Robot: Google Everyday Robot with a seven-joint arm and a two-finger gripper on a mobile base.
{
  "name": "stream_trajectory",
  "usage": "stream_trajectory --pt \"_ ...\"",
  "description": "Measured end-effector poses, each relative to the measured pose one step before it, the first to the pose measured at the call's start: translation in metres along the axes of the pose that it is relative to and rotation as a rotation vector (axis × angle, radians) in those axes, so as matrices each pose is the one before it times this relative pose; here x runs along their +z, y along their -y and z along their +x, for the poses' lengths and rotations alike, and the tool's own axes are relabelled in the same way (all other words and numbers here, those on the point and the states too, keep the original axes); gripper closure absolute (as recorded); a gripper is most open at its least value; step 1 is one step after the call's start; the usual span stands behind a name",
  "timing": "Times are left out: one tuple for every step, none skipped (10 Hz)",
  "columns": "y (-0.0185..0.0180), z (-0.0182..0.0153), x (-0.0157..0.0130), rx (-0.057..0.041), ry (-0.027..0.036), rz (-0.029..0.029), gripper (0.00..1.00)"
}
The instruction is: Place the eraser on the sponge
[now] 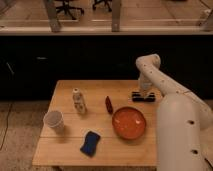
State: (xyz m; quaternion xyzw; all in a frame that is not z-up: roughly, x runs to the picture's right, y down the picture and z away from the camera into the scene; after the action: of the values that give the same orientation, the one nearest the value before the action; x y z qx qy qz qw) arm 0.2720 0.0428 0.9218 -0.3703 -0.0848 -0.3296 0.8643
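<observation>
End effector (144, 91) hangs directly over the eraser (137, 97), just beyond the orange bowl (129, 123) on the surface (95, 90). I cannot tell whether it is open or gripping. The eraser's long axis runs left to right. The sponge (90, 143) lies near-left of the bowl, well apart.

On your wooden table (120, 152) you see an orange bowl (129, 122) right of centre, a small dark red object (109, 104) just beyond its rim, a white bottle (78, 101) standing upright, and a white cup (54, 121) near the left edge.
</observation>
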Motion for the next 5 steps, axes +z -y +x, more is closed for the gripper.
stream_trajectory --pt "-0.00079 0.0029 -0.00063 0.02457 0.00624 0.00022 0.31" --pt "-0.00006 0.0015 -0.00025 0.01961 0.01236 0.0025 0.24" --pt "-0.00084 0.00238 -0.00001 0.01842 0.00963 0.00201 0.2" --pt "-0.00063 0.00251 -0.0001 0.01577 0.01081 0.00425 0.2" --pt "-0.00064 0.00278 -0.00031 0.01503 0.00995 0.00624 0.2"
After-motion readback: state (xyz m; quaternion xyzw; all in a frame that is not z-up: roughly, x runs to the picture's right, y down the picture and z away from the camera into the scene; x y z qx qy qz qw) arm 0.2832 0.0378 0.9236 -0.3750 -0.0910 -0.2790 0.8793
